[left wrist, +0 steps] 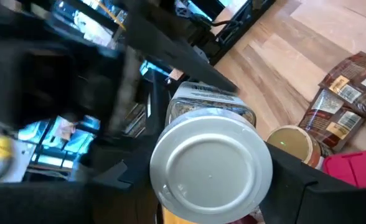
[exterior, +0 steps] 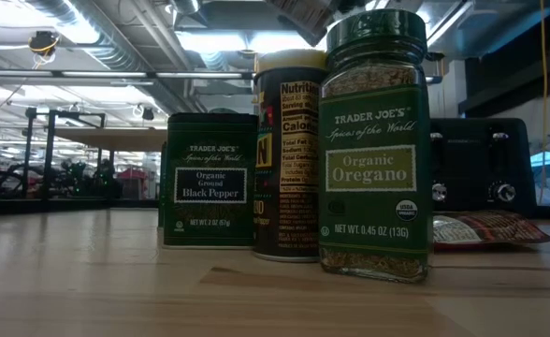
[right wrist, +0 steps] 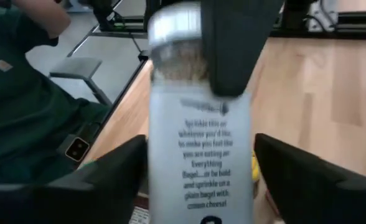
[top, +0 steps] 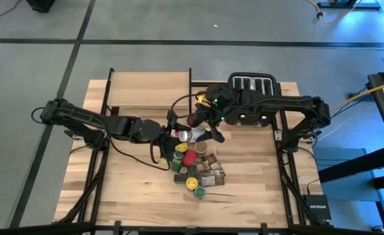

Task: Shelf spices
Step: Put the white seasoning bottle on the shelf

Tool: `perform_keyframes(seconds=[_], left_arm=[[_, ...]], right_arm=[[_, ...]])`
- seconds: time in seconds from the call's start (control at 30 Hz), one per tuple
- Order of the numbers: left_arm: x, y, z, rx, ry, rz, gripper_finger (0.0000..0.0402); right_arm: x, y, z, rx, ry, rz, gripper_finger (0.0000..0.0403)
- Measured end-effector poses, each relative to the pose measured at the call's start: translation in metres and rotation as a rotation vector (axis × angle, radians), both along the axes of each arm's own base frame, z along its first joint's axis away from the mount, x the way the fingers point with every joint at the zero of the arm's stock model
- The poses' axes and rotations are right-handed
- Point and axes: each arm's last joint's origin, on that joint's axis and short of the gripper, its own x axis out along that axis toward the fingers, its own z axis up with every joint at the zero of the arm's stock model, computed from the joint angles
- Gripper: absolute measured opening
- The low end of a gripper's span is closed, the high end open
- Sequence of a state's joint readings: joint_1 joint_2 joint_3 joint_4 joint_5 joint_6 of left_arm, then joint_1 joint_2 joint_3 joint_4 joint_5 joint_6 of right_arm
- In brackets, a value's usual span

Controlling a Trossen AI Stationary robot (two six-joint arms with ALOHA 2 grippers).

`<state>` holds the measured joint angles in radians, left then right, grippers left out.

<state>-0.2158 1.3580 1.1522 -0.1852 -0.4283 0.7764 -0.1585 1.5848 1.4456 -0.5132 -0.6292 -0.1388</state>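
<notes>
Well back from the table's front edge, the stock begins:

- Oregano jar (exterior: 373, 150): green lid, upright, nearest to the low camera.
- Dark jar with a yellow label (exterior: 289, 159): upright, just behind and beside the oregano.
- Black pepper tin (exterior: 209, 178): upright, against the dark jar's other side.
- Flat packet (exterior: 485, 229): lying on the wood, farther back.
- Spices (top: 195, 166): the rest are one loose cluster at mid-table, with red, green and yellow lids and brown packets. None is on the shelf.
- White-lidded jar (top: 184, 135): raised above the cluster's far edge, tilted, between both grippers.
- Left gripper (top: 171, 132): the arm reaches in low from the left edge, elbow bent and forearm nearly level. The jaws are closed on the jar just under its lid (left wrist: 211, 165). One left finger (right wrist: 233, 50) lies across the jar's neck.
- Right gripper (top: 204, 130): the arm comes from the right edge, folds at the elbow and angles down over the jar. The jaws are spread to either side of the label (right wrist: 200, 143) and seem a sliver clear of it, holding nothing.
- Shelf (top: 149, 88): at the table's back left, plank bare.
- Dark appliance (top: 252, 81): at back centre, beside the shelf.
- Person in green (right wrist: 27, 93): beyond the table.
</notes>
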Motion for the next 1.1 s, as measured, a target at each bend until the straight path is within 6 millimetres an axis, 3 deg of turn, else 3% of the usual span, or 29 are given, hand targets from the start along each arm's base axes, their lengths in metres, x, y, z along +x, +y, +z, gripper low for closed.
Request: perform_keyframes(seconds=[0.13,0.27,0.43,0.57,0.73,0.93,1.1], left_arm=[[-0.005,0.003,0.003,-0.033,-0.015,0.079,0.0193],[-0.012,0.010,0.013,-0.076,-0.031,0.191,0.0192],[-0.019,0.039,0.036,-0.233,-0.039,0.408,0.0192],[-0.029,0.076,0.053,-0.355,-0.069,0.620,0.0193],[-0.057,0.130,0.069,-0.494,-0.093,0.930,0.0193],[-0.098,0.188,0.064,-0.679,-0.027,1.193,0.0193],[-0.127,0.213,0.055,-0.831,0.034,1.327,0.0193]], right_arm=[[-0.018,0.000,0.039,-0.081,0.007,-0.065,0.0358],[-0.046,0.002,0.080,-0.157,-0.046,-0.154,0.0373],[-0.081,0.003,0.109,-0.253,-0.122,-0.296,0.0375],[-0.098,0.003,0.117,-0.300,-0.118,-0.373,0.0375],[-0.103,0.002,0.115,-0.329,-0.081,-0.420,0.0376],[-0.099,0.001,0.111,-0.359,-0.060,-0.432,0.0376],[-0.098,0.000,0.110,-0.396,-0.056,-0.445,0.0376]])
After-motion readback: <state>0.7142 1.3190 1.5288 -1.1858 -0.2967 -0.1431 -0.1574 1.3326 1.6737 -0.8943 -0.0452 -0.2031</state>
